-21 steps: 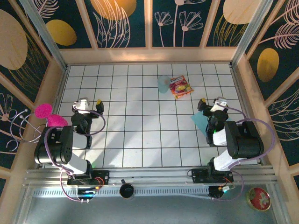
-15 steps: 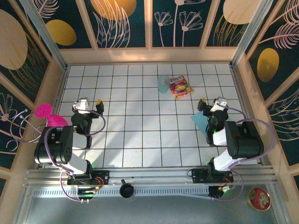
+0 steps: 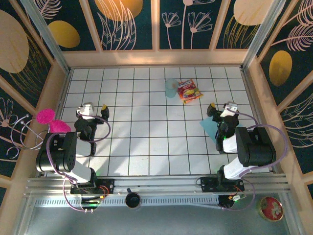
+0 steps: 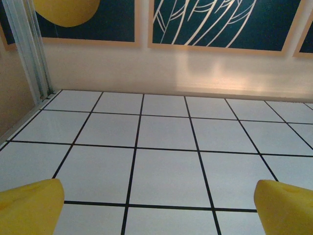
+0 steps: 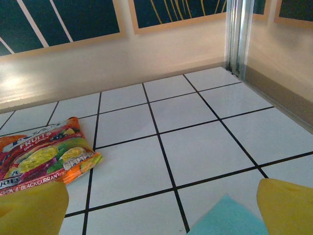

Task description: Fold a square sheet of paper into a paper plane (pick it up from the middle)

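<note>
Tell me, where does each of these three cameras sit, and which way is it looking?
Top external: above and behind the arms, looking down on the tiled table; both arms, the left tool and the right tool show.
Left wrist: low on the left arm, facing the back wall; yellow fingertips in the bottom corners.
Right wrist: low on the right arm, facing the back right corner; yellow fingertips likewise.
Shared: top and right wrist both see the snack packet and the square sheet of paper.
</note>
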You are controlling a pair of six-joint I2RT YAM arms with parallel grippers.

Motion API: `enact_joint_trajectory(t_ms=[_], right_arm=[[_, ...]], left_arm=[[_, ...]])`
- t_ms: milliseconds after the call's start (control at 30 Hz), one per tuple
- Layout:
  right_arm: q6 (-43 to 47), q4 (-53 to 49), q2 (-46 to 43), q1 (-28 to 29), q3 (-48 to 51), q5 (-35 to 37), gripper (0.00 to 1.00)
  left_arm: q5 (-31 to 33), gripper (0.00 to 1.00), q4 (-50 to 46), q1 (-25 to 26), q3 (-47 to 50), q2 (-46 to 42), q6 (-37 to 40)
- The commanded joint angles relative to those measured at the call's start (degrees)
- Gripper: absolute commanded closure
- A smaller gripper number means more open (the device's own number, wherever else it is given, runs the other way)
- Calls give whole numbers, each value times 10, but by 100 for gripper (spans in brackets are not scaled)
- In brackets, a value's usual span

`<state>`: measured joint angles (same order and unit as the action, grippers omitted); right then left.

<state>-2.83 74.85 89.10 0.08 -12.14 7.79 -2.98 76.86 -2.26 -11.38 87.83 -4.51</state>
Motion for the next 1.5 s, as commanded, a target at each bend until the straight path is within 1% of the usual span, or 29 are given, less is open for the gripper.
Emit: enact_joint_trajectory(t_ms=[0,133,267,333,400,500,567,600,700,800,833,900,967,1067,1200,1267,1367,1467], right_arm=[[11,29,4,-2,5,3,1],[14,25,-3,-1,5,5,1],[17,-41,-45,3,-12,15,1],[22,-64,-65,10,-17,28,1],[23,-101,-84,21,-29,56,1],[25,-162,-117,39,-46,78,1],[16,-204,-142,47,-60,90,1],[-5,-258,-158,47,-80,86,1],[-45,-386,-192,48,-127,52,1],[-96,-503,-211,46,-177,30,1],[-106,-551,-208,45,-199,29,1],[-109,-610,-203,46,-230,23,1],[-116,-623,-213,46,-228,18,1],[-136,-622,-238,46,-208,13,1],[-176,-663,-237,45,-213,8,1],[-183,-677,-223,45,-217,-9,1],[-213,-700,-196,44,-226,-22,1],[-242,-737,-165,39,-248,-33,1]], left_arm=[[-8,1,8,-2,-8,3,3],[4,1,13,-2,-6,2,-3],[19,1,18,-2,5,-17,-8],[30,1,-8,-2,2,-41,-11],[29,1,-56,-2,-11,-68,-9],[37,1,-169,-2,-51,-113,-20],[60,1,-244,-2,-84,-140,-58],[63,1,-269,-2,-98,-152,-85],[28,1,-320,-3,-131,-171,-155],[-8,1,-399,-2,-184,-157,-202],[-23,1,-408,-2,-195,-150,-215],[-58,1,-407,-2,-203,-140,-242],[-89,1,-404,-2,-207,-132,-263],[-113,1,-384,-1,-198,-122,-288],[-119,1,-374,5,-181,-116,-293],[-122,1,-378,12,-178,-112,-287],[-112,1,-399,33,-185,-106,-274],[-94,1,-423,66,-198,-97,-264]])
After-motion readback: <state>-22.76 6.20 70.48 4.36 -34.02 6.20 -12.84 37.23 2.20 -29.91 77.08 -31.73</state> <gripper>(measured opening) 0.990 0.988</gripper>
